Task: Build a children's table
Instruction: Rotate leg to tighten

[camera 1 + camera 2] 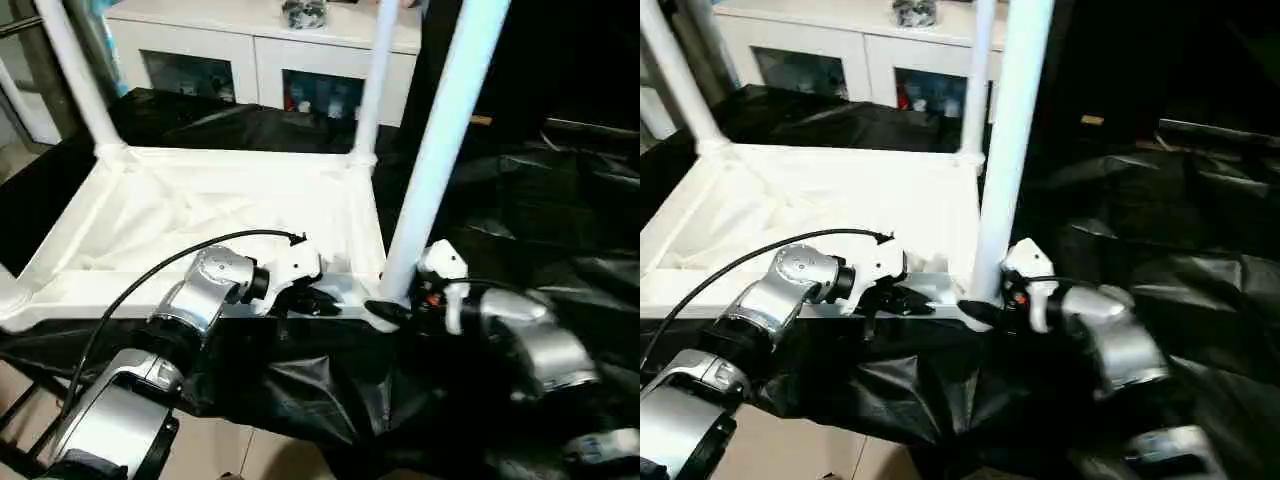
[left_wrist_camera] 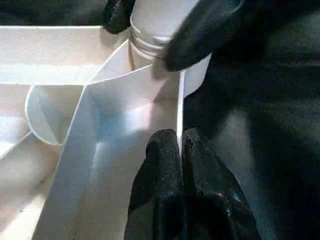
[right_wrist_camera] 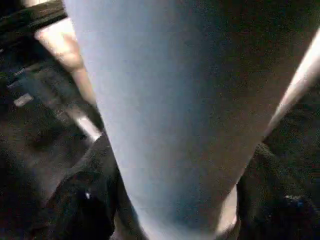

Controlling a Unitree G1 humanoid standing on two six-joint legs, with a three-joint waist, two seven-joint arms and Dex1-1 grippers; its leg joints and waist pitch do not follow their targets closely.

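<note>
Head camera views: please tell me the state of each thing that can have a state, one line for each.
White plastic rectangular tabletop: upside down on the black sheet, ribbed underside up.
Near white tapered tube leg: upright in the near corner socket.
Two far white tube legs: upright in their sockets.
Left end effector: shut on the tabletop's edge wall.
Right end effector: fingers around the near leg's base.

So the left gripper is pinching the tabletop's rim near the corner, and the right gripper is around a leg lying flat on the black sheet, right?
Not quite: the leg stands upright in the tabletop corner socket, as the left eye view shows. The left gripper pinches the rim; the right gripper is around that leg's base.
</note>
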